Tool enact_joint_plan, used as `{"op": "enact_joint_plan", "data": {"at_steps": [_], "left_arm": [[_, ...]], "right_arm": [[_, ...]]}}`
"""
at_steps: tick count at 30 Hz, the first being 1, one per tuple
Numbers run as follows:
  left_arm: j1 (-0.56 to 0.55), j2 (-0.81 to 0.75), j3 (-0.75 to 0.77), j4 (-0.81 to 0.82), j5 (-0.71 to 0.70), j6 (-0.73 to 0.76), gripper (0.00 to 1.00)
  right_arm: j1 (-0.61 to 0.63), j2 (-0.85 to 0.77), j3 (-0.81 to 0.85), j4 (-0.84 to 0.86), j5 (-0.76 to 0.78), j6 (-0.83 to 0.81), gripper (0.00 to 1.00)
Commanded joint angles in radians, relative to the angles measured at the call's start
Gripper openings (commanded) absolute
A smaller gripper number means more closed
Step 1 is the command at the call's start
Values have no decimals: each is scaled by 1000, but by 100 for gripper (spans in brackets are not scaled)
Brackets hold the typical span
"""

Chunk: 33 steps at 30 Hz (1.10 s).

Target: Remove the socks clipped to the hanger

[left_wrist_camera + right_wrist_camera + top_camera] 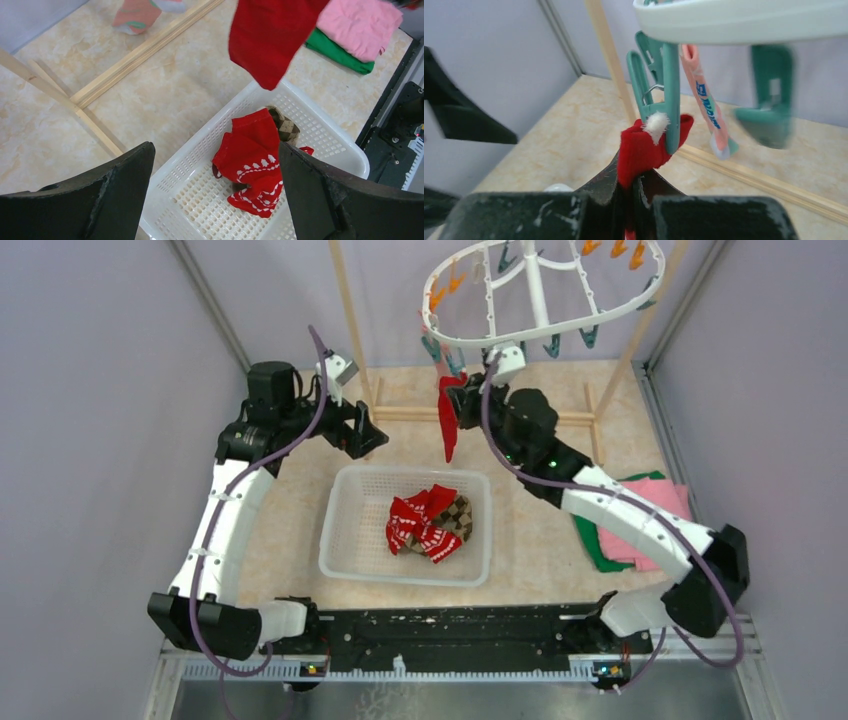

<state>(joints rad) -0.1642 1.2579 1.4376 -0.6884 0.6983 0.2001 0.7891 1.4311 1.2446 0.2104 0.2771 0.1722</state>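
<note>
The red sock (pixel 447 425) hangs by its top from a teal clip (pixel 664 90) under the near rim of the hanger (pixel 535 285). A white tuft shows right at the clip's jaws. My right gripper (pixel 631 175) is clamped on this sock just below the clip, with red fabric pinched between its fingers and the rest of the sock dangling down over the far edge of the white mesh basket (pixel 340 540). Just beside that clip, a pink sock (pixel 704 100) with teal patches hangs from the same rim, and another teal clip next to it is blurred.

In the basket lie red socks with white patterns (pixel 415 525), piled against a brown-tan argyle sock (pixel 460 515). My left gripper (pixel 365 435) hovers to the left of the hanging sock, above the basket's far left corner. Its fingers are spread wide with nothing between them.

The hanger hangs from the wooden rack (pixel 350 320), whose base rails lie on the table beyond the basket. The folded pink and green cloths (pixel 640 520) sit to the right of the basket, partly under my right arm
</note>
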Motion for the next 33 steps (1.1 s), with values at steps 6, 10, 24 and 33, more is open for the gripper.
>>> {"op": "enact_joint_plan", "data": {"at_steps": [6,10,24,33], "left_arm": [[3,-47,25,74,117,-66,98],[-11,-46,41,81,184,-93,96],[-233,80,104,171,203,-129,98],[-235,187,158,298,307,-154,99]], "right_arm": [[-88,-314,-69,-81,-259,220,3],[-151,-409,-90,-140,-343,284,3],[-230,-325,-60,-175,-639,448,7],[-234,-261,-23,-131,-753,487,12]]}}
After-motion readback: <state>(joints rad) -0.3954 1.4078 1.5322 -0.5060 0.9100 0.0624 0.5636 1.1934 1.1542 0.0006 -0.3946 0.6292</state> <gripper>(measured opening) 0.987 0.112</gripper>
